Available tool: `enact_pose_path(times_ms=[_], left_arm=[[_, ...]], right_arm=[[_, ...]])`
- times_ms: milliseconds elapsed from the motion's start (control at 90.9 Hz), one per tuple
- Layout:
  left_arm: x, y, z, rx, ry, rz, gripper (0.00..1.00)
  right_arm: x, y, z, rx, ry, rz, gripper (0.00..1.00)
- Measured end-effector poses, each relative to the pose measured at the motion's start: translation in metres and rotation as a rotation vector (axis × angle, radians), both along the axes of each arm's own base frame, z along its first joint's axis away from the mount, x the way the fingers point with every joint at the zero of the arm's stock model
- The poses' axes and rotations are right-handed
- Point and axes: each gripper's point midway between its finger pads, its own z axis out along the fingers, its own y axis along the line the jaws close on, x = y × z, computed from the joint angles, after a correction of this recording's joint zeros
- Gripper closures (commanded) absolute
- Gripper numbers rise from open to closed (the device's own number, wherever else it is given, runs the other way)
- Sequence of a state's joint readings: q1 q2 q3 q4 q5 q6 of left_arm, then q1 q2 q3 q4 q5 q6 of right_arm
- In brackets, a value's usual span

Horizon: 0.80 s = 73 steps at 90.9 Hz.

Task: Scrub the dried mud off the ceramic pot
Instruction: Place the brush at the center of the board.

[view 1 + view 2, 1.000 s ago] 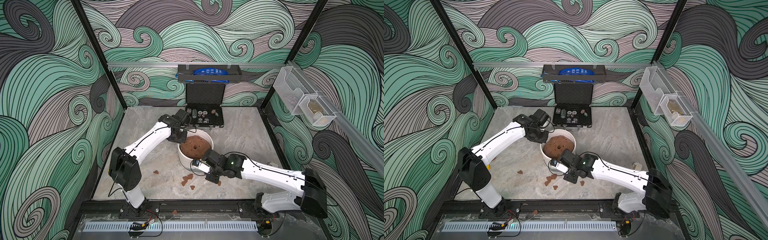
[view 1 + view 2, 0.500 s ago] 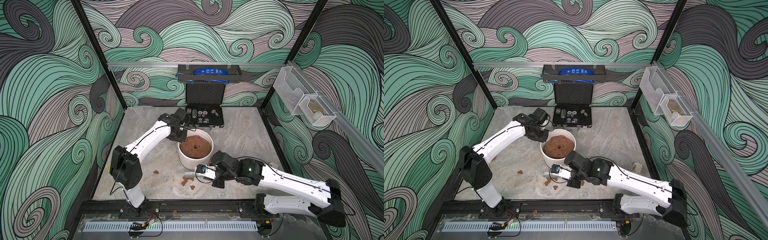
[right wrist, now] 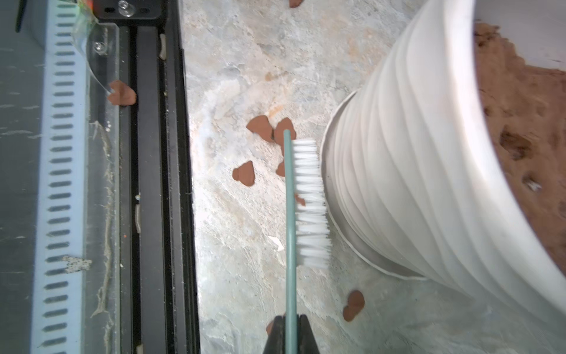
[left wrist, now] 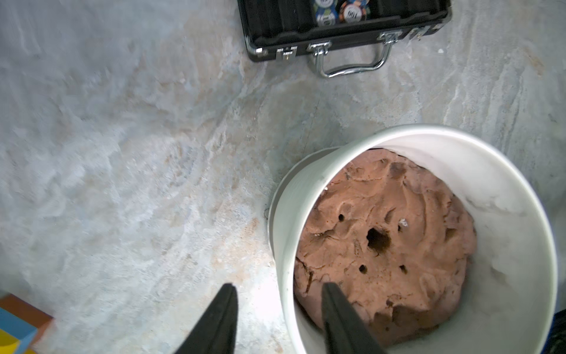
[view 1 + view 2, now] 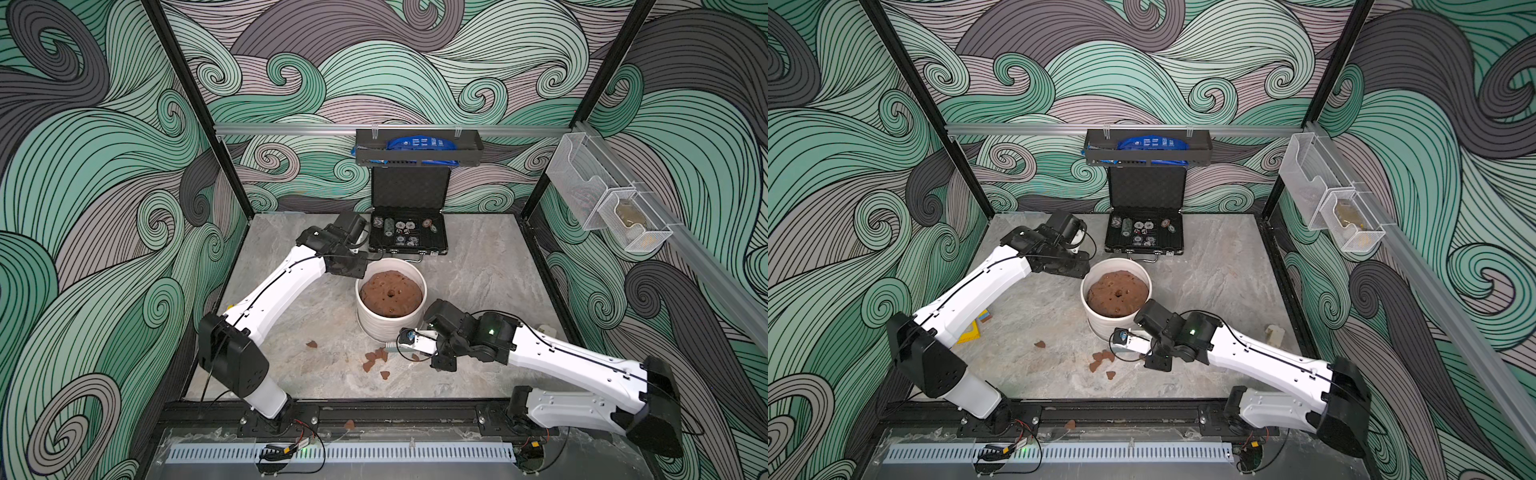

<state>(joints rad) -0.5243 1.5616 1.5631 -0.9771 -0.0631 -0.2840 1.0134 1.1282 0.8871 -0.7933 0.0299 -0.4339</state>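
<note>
Ceramic pot [image 5: 388,328] upright mid-worktop, in front of the black case [image 5: 409,237] at the back edge. A brown mound [image 4: 382,239] fills it. Left gripper [image 4: 279,286]: jaws apart, hovering well above the pot rim. Right gripper [image 3: 289,325]: clamped narrow on the brush [image 3: 309,199] handle. Bristles face the pot's lower wall; contact unclear. Dried mud [image 3: 244,174] chips lie loose on the worktop [image 5: 478,291] toward the front edge, just beside the pot.
</note>
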Motion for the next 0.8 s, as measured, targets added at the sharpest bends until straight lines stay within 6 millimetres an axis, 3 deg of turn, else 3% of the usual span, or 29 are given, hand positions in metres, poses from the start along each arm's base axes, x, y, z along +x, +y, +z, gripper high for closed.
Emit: enact_pose_path(times_ms=[121, 264, 462, 803], left_arm=[[-0.004, 0.008, 0.007, -0.009, -0.047, 0.002, 0.26], [-0.008, 0.021, -0.006, 0.016, -0.041, 0.011, 0.17], [-0.021, 0.04, -0.029, 0.045, -0.008, 0.029, 0.13], [-0.023, 0.059, -0.029, 0.026, -0.034, 0.072, 0.12]], right_arm=[[-0.006, -0.012, -0.005, -0.007, -0.017, 0.019, 1.0], [-0.014, -0.027, -0.034, -0.084, 0.014, 0.033, 1.0], [-0.017, -0.015, -0.048, -0.106, 0.04, 0.076, 1.0], [-0.024, -0.013, -0.071, -0.133, 0.041, 0.13, 0.89]])
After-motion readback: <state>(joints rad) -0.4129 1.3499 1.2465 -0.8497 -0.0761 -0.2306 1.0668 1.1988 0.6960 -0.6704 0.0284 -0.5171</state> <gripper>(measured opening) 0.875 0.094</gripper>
